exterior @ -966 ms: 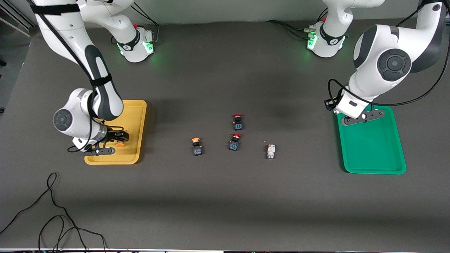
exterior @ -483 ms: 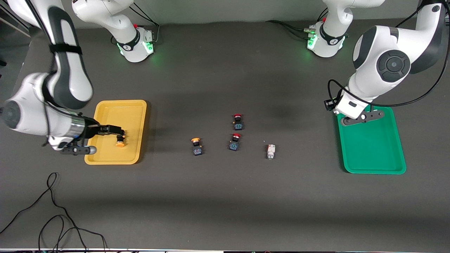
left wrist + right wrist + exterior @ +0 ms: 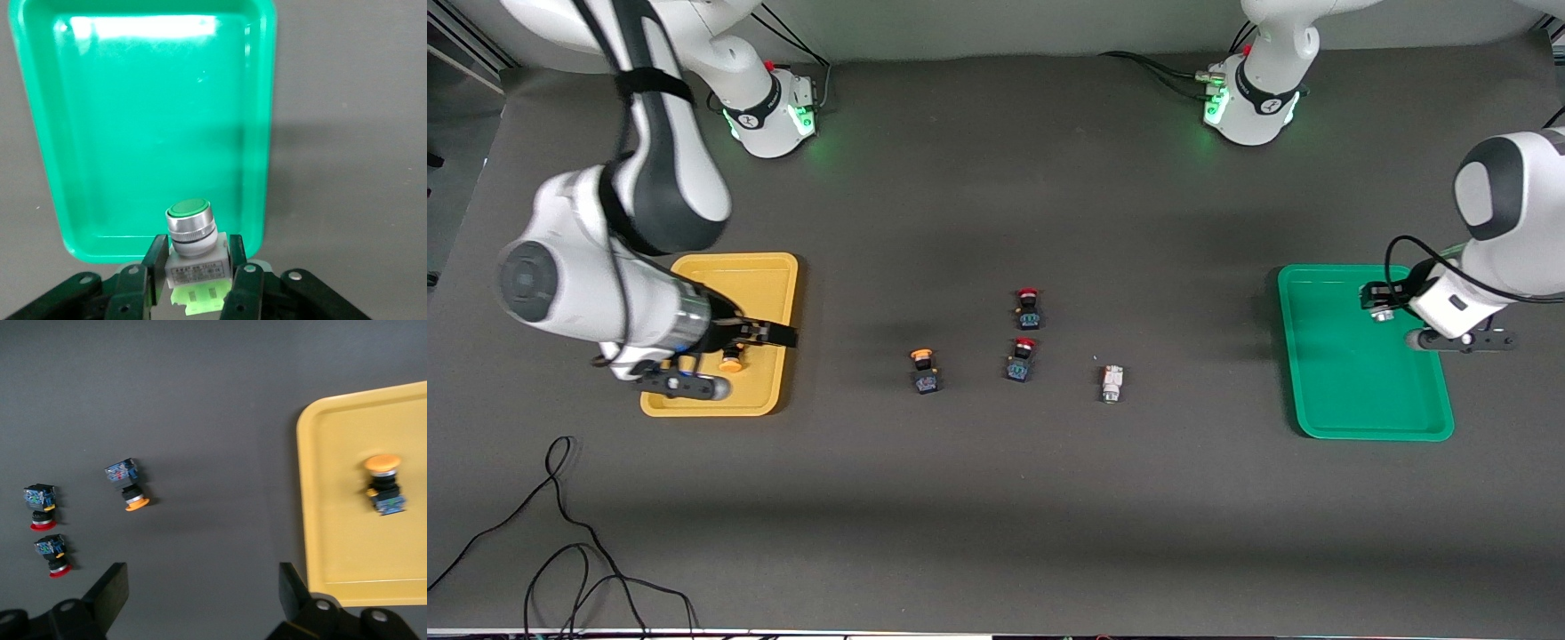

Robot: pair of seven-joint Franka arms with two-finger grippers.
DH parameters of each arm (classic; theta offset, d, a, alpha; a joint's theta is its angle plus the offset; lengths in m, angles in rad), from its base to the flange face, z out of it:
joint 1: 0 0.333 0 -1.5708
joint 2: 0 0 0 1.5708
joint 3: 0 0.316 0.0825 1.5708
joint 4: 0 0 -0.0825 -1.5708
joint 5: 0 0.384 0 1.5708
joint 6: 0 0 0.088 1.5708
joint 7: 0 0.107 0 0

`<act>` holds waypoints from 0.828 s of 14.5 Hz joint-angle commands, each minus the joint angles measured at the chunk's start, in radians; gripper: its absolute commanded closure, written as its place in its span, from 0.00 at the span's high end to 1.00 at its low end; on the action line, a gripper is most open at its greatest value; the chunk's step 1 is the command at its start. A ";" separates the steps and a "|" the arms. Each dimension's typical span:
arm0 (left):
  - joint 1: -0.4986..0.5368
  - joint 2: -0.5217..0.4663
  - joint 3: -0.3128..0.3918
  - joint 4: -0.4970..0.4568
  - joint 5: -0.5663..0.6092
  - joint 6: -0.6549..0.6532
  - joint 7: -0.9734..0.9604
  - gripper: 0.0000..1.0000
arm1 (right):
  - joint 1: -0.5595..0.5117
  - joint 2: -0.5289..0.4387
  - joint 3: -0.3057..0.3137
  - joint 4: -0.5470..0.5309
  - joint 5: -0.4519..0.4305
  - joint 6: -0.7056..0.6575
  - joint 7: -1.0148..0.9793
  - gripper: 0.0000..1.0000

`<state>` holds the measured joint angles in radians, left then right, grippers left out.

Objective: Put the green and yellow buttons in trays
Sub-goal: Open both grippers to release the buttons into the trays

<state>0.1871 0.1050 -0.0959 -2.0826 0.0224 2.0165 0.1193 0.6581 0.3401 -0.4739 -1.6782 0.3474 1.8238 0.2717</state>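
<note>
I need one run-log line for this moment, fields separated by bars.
left gripper: shut on green-capped grey push-button switch, over green plastic tray | right gripper: open, at yellow plastic tray | one orange-capped switch in tray

One switch [image 3: 731, 361] in tray [image 3: 769, 267], four switches [image 3: 1021, 351] mid-table

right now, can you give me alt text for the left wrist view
The left gripper holds a green-capped button between its closed jaws, just off one short end of the green tray. Nothing lies in the tray, which rests on the dark grey table.
</note>
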 commanded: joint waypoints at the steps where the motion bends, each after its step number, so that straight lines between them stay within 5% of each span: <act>1: -0.014 -0.001 0.004 0.004 -0.006 0.005 -0.004 0.00 | 0.060 0.094 -0.012 0.069 0.041 0.017 0.070 1.00; 12: 0.035 0.285 0.007 0.010 0.045 0.291 0.025 0.00 | 0.251 0.414 -0.003 0.068 0.182 0.446 0.164 1.00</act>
<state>0.2043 0.3693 -0.0857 -2.0857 0.0532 2.2944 0.1280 0.8866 0.6918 -0.4675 -1.6469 0.5009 2.2233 0.4198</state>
